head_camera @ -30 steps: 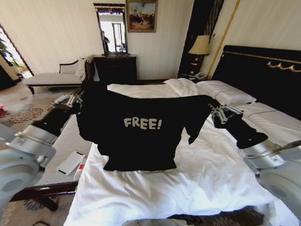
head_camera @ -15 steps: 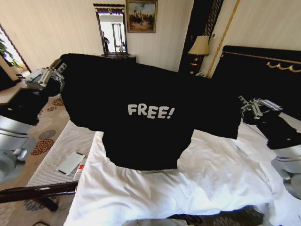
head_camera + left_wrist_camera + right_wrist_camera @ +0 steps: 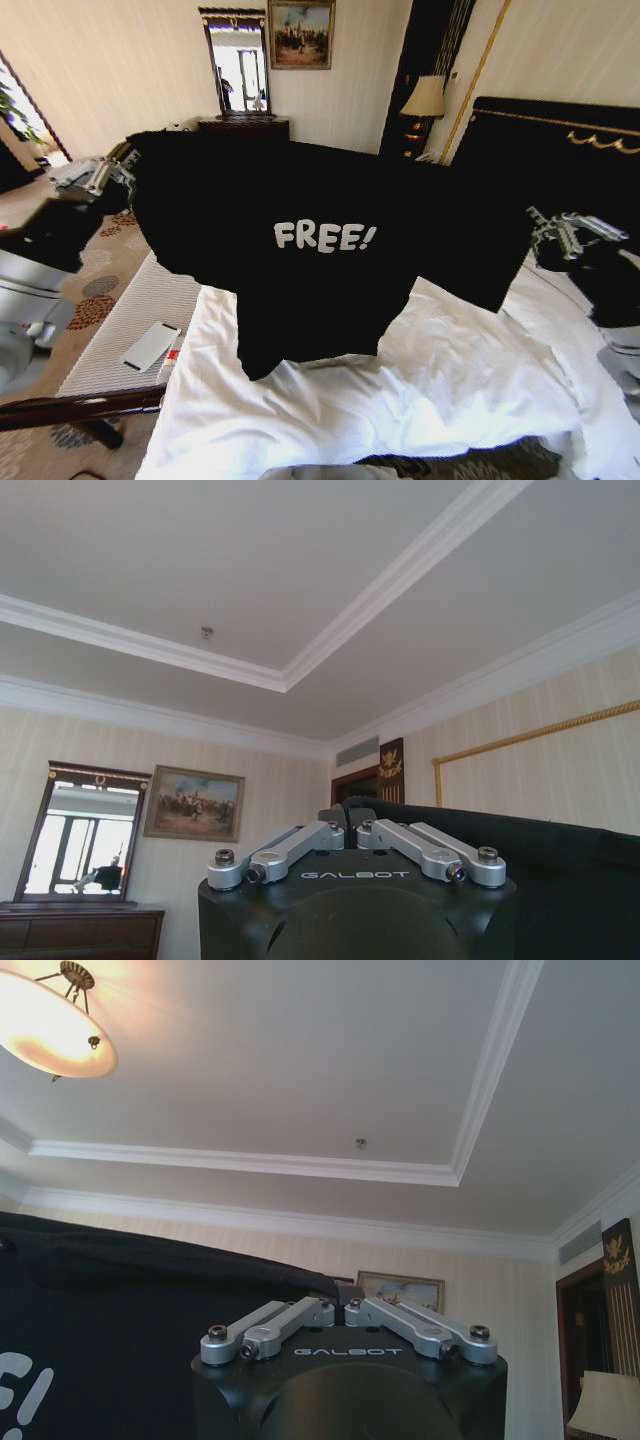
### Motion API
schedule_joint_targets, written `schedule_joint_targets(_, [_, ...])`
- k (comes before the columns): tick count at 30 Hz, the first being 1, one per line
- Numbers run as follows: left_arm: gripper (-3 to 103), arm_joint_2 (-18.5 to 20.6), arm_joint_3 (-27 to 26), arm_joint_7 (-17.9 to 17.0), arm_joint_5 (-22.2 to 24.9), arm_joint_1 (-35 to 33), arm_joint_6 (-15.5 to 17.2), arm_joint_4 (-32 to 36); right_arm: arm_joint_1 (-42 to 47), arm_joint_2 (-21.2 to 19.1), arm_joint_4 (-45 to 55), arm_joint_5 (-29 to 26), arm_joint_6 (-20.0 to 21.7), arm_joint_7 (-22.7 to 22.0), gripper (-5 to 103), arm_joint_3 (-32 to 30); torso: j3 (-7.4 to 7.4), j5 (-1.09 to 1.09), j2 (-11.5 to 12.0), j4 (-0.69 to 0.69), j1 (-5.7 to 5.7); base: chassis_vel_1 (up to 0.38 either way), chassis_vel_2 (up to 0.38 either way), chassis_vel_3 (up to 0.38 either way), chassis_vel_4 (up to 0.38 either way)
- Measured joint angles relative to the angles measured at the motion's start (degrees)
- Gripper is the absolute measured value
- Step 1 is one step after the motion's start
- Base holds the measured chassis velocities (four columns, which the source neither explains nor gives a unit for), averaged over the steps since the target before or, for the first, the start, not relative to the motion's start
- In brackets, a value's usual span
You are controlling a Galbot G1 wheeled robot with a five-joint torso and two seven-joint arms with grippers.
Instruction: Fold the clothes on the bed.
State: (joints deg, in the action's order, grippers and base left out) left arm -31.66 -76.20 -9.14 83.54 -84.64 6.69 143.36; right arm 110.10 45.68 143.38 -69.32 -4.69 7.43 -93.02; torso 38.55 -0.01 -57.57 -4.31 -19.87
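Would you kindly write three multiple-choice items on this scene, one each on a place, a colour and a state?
1. Where is the T-shirt?
A. Flat on the bed
B. Held up over the bed
C. On the bench

2. What colour is its print?
A. White
B. Red
C. Gold

3. How are both grippers?
A. Open, apart from the fabric
B. Parked low
C. Shut on the shirt

Answers: 1 B, it hangs spread between the left gripper and right gripper; 2 A, "FREE!" reads white; 3 C, the wrist views show fingers pinching black fabric.

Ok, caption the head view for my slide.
Both grippers, left and right, hold the black T-shirt spread above the bed.
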Motion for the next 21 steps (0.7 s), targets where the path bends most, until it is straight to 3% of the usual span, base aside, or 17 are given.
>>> schedule_joint_targets(2, [0,0.1,-2.8,-0.1,2.9,-0.1,0.0,0.0,0.4,0.0,0.0,-3.2,0.3,-0.4,0,-3.6,0.0,0.0,0.0,-0.01,0.0,0.0,0.0,0.0,0.0])
schedule_joint_targets(6, [0,0.4,-6.4,0.2,6.8,0.1,0.5,0.0,1.3,0.4,0.0,-4.0,-0.1,0.8,0,-6.5,-0.01,0.0,0.0,-0.01,0.01,0.0,0.0,0.0,0.0])
schedule_joint_targets(11, [0,0.9,-4.5,-0.1,7.6,1.0,0.9,-0.1,0.9,0.0,-0.1,-3.9,0.3,0.1,0,-4.8,-0.01,0.01,0.0,-0.01,0.02,0.0,0.0,0.0,0.0])
schedule_joint_targets(16, [0,1.2,4.6,-2.1,3.9,2.8,1.6,-0.2,-3.6,-2.2,-0.2,-0.7,2.8,-3.2,0,4.7,0.01,0.01,0.0,-0.02,0.01,0.0,0.0,0.0,0.0])
schedule_joint_targets(18, [0,0.9,8.7,-2.7,2.0,3.0,2.1,-0.2,-8.6,-4.7,-0.3,1.6,4.8,-6.1,0,13.0,0.01,0.01,0.0,-0.02,0.01,0.0,0.0,0.0,0.0])
schedule_joint_targets(19, [0,0.9,8.7,-2.7,2.0,3.0,2.1,-0.2,-8.6,-4.7,-0.3,1.6,4.8,-6.1,0,13.0,0.01,0.01,0.0,-0.02,0.01,0.0,0.0,0.0,0.0])
schedule_joint_targets(21, [0,0.5,10.4,-3.3,0.7,3.0,2.4,-0.3,-12.9,-6.5,-0.7,3.1,5.6,-7.6,0,18.8,0.0,0.02,0.0,-0.03,0.01,0.0,0.0,0.0,0.0])
